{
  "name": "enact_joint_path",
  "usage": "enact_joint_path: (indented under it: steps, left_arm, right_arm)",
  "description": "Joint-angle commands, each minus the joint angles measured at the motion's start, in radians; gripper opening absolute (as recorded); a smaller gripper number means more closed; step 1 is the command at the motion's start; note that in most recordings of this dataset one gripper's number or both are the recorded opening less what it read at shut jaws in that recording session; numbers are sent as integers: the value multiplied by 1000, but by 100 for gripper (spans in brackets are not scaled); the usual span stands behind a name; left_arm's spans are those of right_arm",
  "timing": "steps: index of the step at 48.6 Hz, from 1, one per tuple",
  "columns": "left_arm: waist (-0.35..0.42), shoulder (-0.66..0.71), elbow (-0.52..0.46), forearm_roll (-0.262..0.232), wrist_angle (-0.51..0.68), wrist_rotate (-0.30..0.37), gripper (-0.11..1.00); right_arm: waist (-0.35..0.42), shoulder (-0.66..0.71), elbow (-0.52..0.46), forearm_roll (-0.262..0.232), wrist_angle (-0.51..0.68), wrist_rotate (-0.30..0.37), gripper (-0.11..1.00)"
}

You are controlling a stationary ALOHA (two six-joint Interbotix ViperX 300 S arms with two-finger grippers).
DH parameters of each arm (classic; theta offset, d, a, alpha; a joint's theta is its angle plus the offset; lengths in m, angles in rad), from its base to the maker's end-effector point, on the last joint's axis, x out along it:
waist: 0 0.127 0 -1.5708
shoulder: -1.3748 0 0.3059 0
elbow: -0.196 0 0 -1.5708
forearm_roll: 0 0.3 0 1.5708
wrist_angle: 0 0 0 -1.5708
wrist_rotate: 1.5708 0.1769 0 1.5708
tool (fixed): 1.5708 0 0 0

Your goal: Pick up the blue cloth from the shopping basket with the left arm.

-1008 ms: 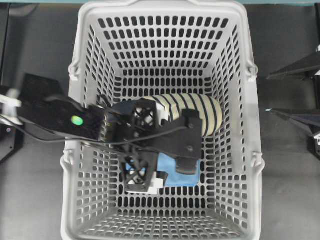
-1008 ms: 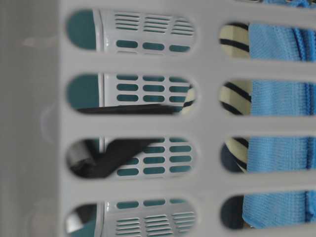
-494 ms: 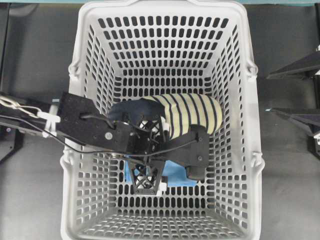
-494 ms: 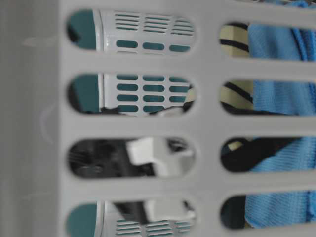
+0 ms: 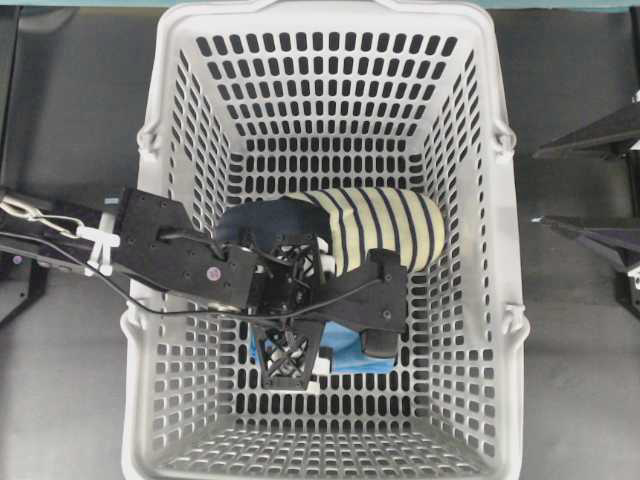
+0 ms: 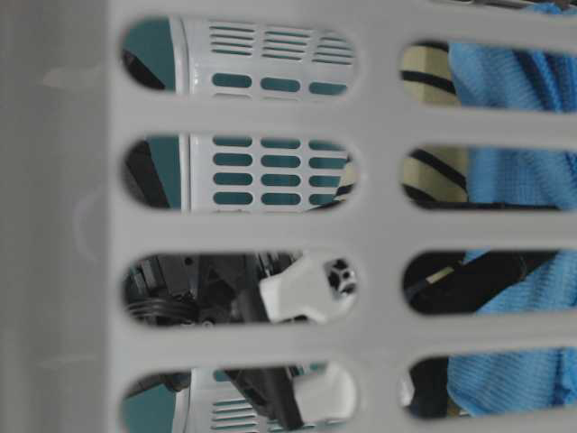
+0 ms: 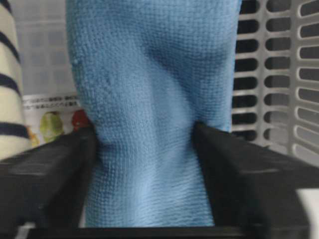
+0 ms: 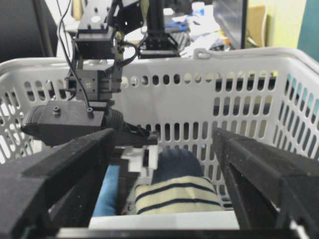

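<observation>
The blue cloth [image 7: 154, 114] lies low in the shopping basket [image 5: 330, 30] — from above, the left gripper [image 5: 330, 345] hides most of it. Its two black fingers [image 7: 47, 184] pinch the cloth between them. The right gripper [image 8: 164, 164] hangs outside the basket — wide apart, holding nothing.
</observation>
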Motion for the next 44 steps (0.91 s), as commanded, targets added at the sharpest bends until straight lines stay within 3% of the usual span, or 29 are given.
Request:
enact_joint_path:
  steps: [1,7,10,22,34,44]
  left_arm:
    - [-3,-9,-8,5,-2,5,58]
    - [-3,-37,-29,5,-2,8,25]
    - [-5,-55,-48,5,2,9,14]
    - [-11,-152,-239,5,115,8,13]
    - [-9,-192,-479,5,417,9,13]
    - [2,-189,-511,5,485,15,13]
  right_arm:
    - [-2,5,-8,3,-5,2,76]
    - [-2,5,-6,3,-6,2,76]
    - [-2,6,-6,5,-6,2,76]
    - [-2,3,-5,3,-5,18,76]
    - [-2,-5,0,3,-6,20,76]
    - [-2,-6,3,5,-6,20,76]
